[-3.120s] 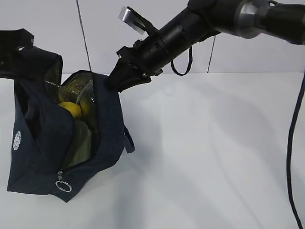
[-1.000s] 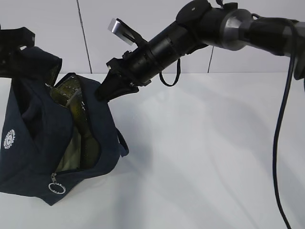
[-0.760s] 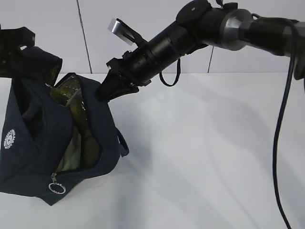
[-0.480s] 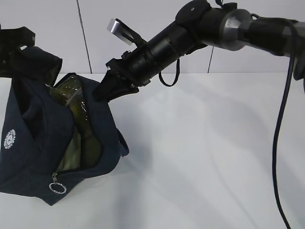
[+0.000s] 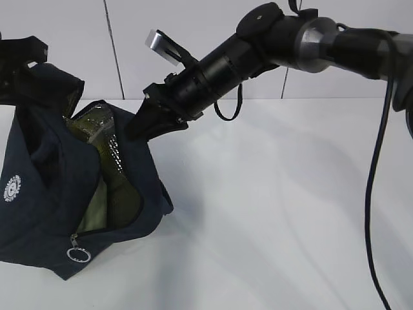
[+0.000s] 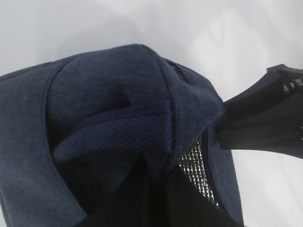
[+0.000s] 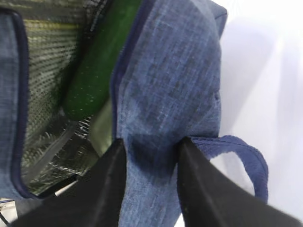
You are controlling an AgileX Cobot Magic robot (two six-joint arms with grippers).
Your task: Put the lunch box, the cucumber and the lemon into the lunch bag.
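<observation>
The navy lunch bag (image 5: 45, 194) sits at the table's left, its mouth held open and silvery lining showing. Inside it lies the dark green cucumber (image 7: 99, 61), seen in the exterior view as a dark shape (image 5: 121, 190). Beside it shows a pale green strip of the lunch box (image 5: 93, 206). The lemon is hidden. My right gripper (image 5: 139, 126) straddles the bag's right rim (image 7: 175, 80), one finger inside and one outside, jaws apart (image 7: 151, 144). My left gripper (image 5: 19, 61) is shut on bunched fabric (image 6: 109, 94) at the bag's upper left.
The bag's zipper ring pull (image 5: 79, 255) hangs at its lower front and a strap loop (image 7: 246, 165) dangles outside the right wall. The white table (image 5: 277, 213) spreads to the right. A black cable (image 5: 374, 194) hangs along the right edge.
My right gripper's jaws are still apart on the bag's rim, and the rim has sagged a little. Earlier the lemon showed in the mouth; now it is out of sight. The left gripper stayed put.
</observation>
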